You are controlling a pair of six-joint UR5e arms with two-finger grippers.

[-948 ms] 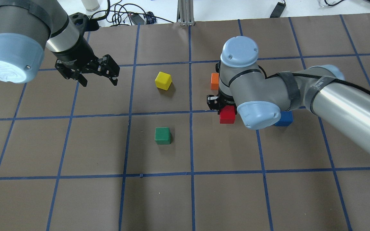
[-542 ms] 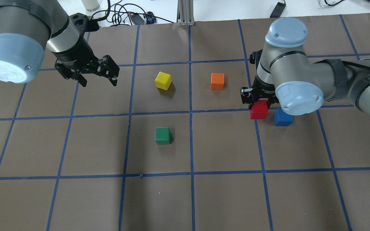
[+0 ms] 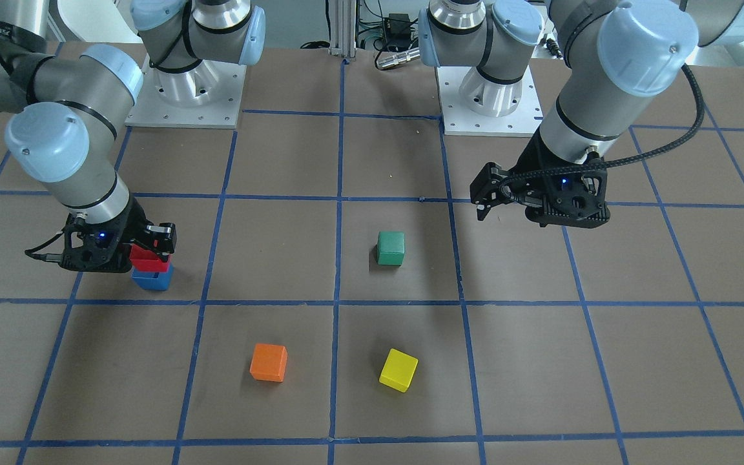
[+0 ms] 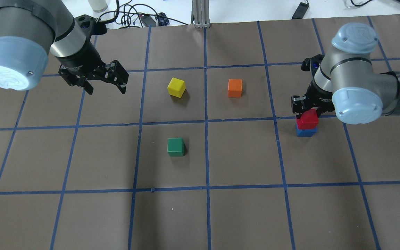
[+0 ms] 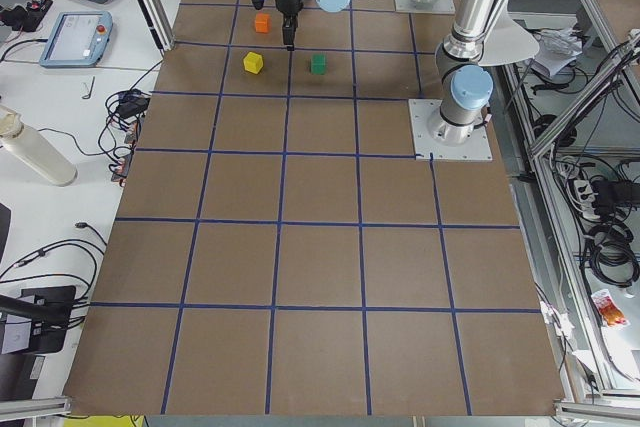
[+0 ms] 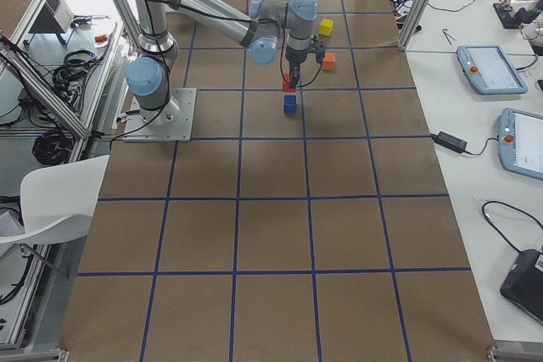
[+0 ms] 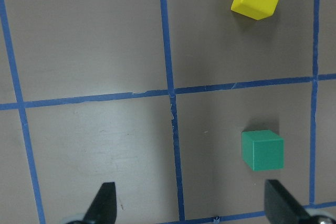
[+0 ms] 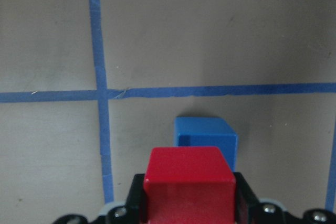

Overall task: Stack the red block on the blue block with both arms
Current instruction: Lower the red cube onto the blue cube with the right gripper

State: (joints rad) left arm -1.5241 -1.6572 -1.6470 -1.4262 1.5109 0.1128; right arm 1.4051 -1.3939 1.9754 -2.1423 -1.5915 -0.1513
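Note:
My right gripper [image 4: 307, 115] is shut on the red block [image 4: 307, 121] and holds it directly over the blue block [image 4: 306, 132], which sits on the brown mat. The exterior right view shows a small gap between the red block [image 6: 289, 84] and the blue block [image 6: 290, 103]. In the right wrist view the red block [image 8: 189, 182] sits between the fingers, with the blue block [image 8: 206, 134] just beyond it. My left gripper [image 4: 107, 89] is open and empty, hovering above the mat at the far left. It also shows in the left wrist view [image 7: 191, 205].
A yellow block [image 4: 176, 87], an orange block [image 4: 234, 88] and a green block [image 4: 176, 147] lie apart on the mat between the arms. Blue tape lines grid the mat. Cables and a bottle lie beyond the far edge.
My right arm carried the red block to the right, from left of the blue block to over it. The orange block came into view. The left arm has not moved.

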